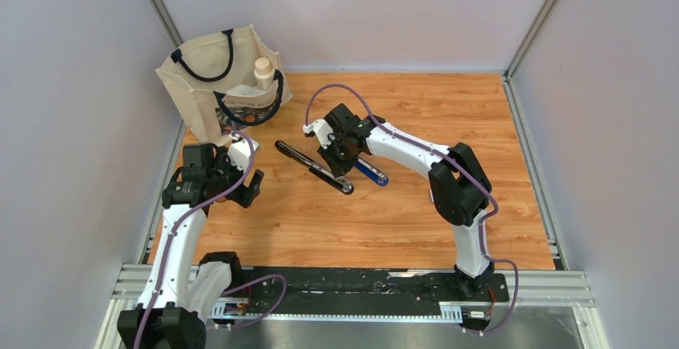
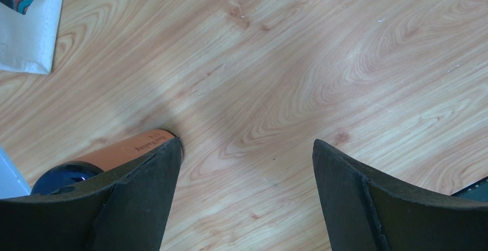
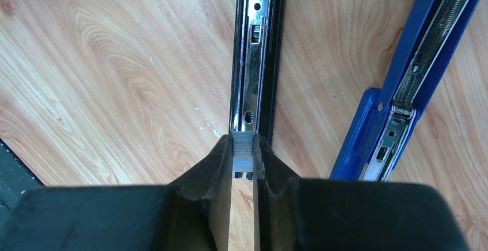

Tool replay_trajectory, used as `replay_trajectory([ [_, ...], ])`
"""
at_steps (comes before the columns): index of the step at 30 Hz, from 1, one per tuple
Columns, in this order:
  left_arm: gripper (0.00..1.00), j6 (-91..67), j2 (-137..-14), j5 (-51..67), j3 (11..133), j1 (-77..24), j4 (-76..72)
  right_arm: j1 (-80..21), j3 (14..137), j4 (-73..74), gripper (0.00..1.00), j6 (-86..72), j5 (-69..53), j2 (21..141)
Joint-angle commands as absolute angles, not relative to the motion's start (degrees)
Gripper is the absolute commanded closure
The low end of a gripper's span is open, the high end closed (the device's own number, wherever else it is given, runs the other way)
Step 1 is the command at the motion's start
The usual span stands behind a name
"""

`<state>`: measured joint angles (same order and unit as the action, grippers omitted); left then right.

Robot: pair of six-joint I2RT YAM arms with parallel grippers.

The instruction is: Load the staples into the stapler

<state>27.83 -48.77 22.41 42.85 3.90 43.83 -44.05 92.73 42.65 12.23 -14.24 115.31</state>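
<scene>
Over the open channel of the black stapler (image 3: 256, 61), the right gripper (image 3: 243, 141), pinching the staples (image 3: 243, 156), should lower them parallel to its rails, while the left gripper (image 2: 247, 162) hangs spread

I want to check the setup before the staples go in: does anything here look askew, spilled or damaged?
Nothing stands out. The black stapler and the blue stapler both lie swung open on the table, and the staples pinched in the right tool line up with the black one's channel. Neither stapler looks damaged.

The left arm (image 1: 178, 241) and right arm (image 1: 404, 147) have white links and black joints. A purple cable (image 1: 344, 86) runs along each. The pincer fingers (image 2: 138, 205) are matte black.
</scene>
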Motion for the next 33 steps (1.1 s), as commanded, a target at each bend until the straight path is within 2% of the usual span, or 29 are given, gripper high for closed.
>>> replay_trajectory([
  [1, 0.08, 28.92, -48.78, 23.20, 42.89, 4.22, 42.28, -43.77, 94.75, 42.98, 0.85, 11.60, -15.29, 116.01],
  [33, 0.08, 29.00, -48.87, 23.38, 42.80, 4.22, 42.28, -43.86, 94.75, 42.72, 0.85, 12.13, -13.27, 117.68],
])
